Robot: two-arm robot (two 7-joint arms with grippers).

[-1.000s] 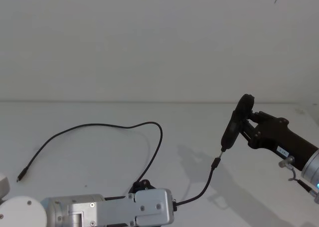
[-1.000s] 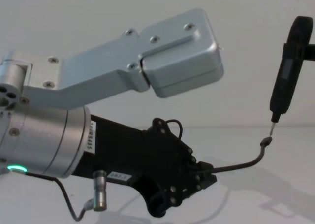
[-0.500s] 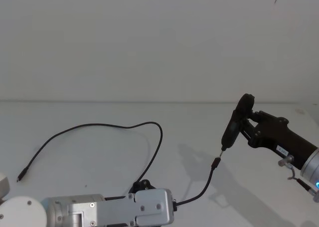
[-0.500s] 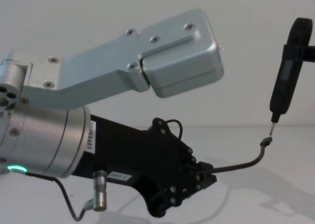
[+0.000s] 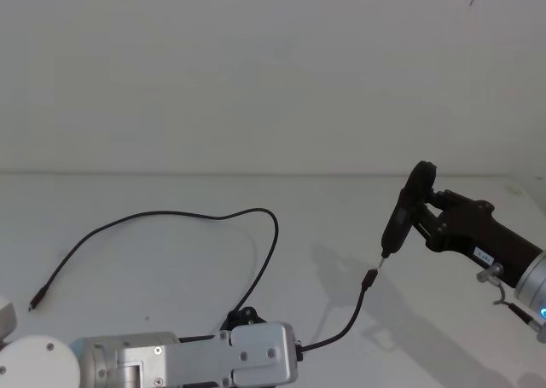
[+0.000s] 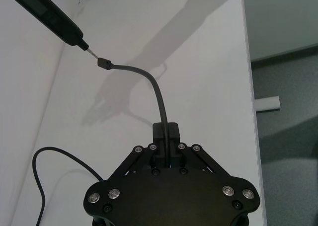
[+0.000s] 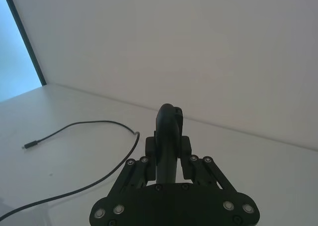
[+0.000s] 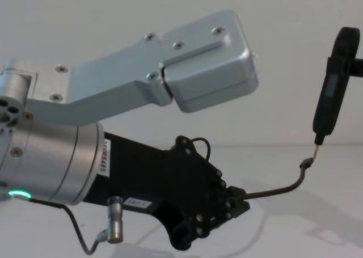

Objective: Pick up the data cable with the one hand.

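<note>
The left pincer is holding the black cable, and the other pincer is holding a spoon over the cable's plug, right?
Not a spoon. The right pincer holds a slim black tool with a metal pin tip, as the head view shows. The rest is right: the left pincer is shut on the data cable, and the tool's tip sits just above the cable's plug.

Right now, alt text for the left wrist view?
The left hand is shut on a black data cable, whose free end curves up to a small plug just short of a slim black tool's pin tip, over a white table.
</note>
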